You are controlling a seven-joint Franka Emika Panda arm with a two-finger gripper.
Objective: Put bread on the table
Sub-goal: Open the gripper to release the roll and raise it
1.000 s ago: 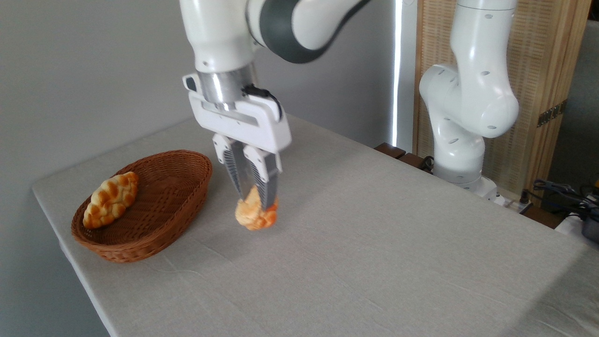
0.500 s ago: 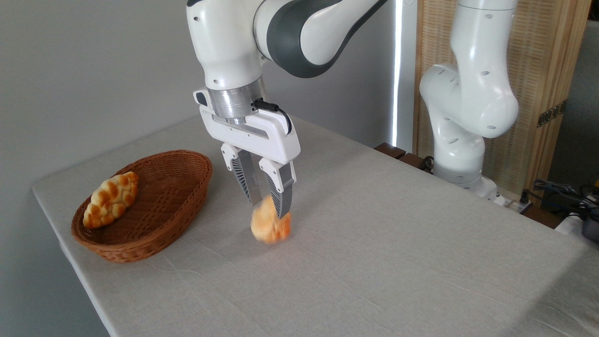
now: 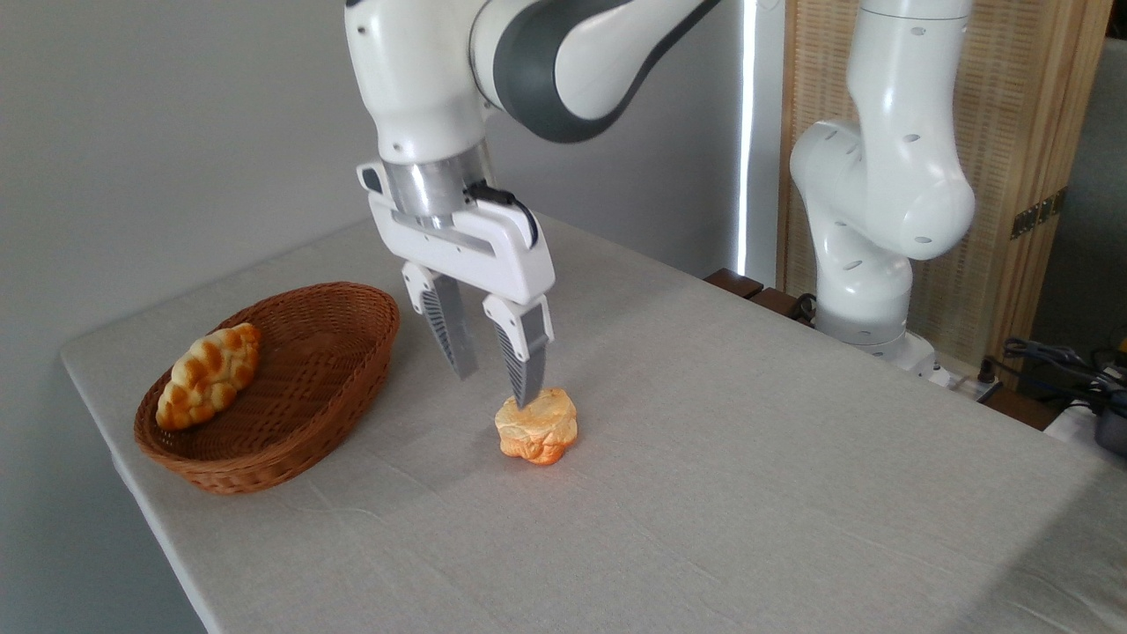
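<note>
In front of you the table (image 3: pixel 704 458) stretches under its light grey, slightly wrinkled cloth. The bread (image 3: pixel 536 427) sits on it, just right of the wicker basket (image 3: pixel 299 414), where a braided loaf (image 3: pixel 209 374) lies. Your gripper (image 3: pixel 493 380) hangs just above the bun, fingers spread apart and holding nothing.

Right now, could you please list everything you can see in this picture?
bread: one, pale golden top, orange-brown base, resting on the table right of the basket
braided loaf: one, golden, in the basket's left side
basket: one, brown wicker, table's left end
table: one, light grey cloth
screen: one, wooden, right background
cables: dark, far right
arms: two, white
gripper: one, white, open above the bread
</note>
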